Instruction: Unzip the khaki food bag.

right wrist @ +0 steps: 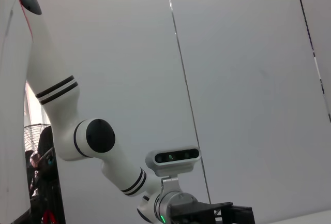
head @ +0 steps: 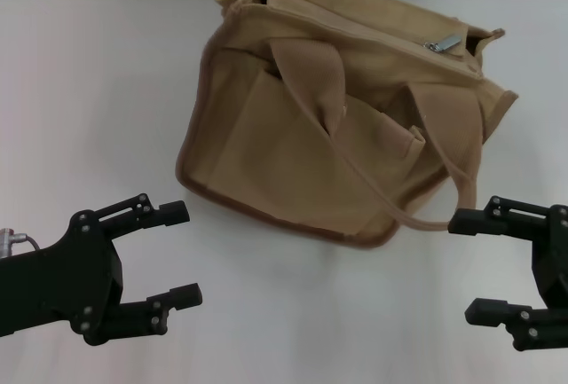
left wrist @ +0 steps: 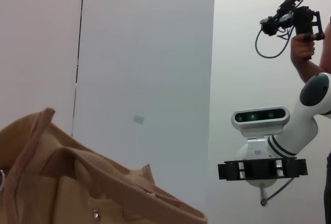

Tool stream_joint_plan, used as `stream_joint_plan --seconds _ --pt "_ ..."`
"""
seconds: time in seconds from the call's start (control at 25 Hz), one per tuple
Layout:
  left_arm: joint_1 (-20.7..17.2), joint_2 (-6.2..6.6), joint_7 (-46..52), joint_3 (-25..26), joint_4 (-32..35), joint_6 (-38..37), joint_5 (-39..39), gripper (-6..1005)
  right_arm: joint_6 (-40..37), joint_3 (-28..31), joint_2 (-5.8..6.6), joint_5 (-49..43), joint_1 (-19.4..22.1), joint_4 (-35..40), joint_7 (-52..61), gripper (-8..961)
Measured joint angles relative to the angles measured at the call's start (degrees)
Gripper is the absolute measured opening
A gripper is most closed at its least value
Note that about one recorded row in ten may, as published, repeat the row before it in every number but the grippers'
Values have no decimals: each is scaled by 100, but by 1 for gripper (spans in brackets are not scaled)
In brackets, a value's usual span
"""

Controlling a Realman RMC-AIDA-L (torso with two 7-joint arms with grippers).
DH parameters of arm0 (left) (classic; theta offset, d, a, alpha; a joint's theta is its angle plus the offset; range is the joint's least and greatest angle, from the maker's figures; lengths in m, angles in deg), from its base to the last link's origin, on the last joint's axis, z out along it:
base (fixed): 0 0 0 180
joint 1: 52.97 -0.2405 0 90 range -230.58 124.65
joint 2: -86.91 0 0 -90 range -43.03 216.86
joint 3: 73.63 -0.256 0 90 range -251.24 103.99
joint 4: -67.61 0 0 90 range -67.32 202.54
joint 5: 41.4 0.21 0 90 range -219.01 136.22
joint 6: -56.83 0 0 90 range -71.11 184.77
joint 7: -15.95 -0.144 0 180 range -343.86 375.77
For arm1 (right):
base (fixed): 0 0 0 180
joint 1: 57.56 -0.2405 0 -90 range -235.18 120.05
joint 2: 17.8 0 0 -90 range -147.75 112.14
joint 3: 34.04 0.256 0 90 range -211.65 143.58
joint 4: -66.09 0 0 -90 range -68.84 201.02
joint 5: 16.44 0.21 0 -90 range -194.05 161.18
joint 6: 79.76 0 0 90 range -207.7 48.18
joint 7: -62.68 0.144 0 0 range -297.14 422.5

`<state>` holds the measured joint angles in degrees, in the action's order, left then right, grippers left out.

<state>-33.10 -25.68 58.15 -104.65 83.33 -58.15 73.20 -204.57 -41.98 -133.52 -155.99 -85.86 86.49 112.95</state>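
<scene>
On the white table (head: 80, 91), the khaki food bag (head: 293, 136) lies ahead of both grippers, zipper line running from far-left to right, silver pull (head: 443, 44) at its right end. Right gripper (head: 463, 267), fingers spread and empty, is judged nearer the pull; left gripper (head: 182, 254), likewise spread, hovers near-left.

A pale, off-white counter (head: 106, 91) fills nearly the whole head view, ending at a light wall along the top edge of the frame. The khaki food bag (head: 293, 149) rests directly on it, upper centre to upper right of the frame, one strap handle (head: 457, 176) drooping onto the surface at right.
</scene>
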Motion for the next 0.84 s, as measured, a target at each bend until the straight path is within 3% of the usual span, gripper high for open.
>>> stream_joint_plan --seconds 0.84 --pt "-130 -28 -57 99 -8 -2 -61 813 70 29 -104 8 27 17 -7 783"
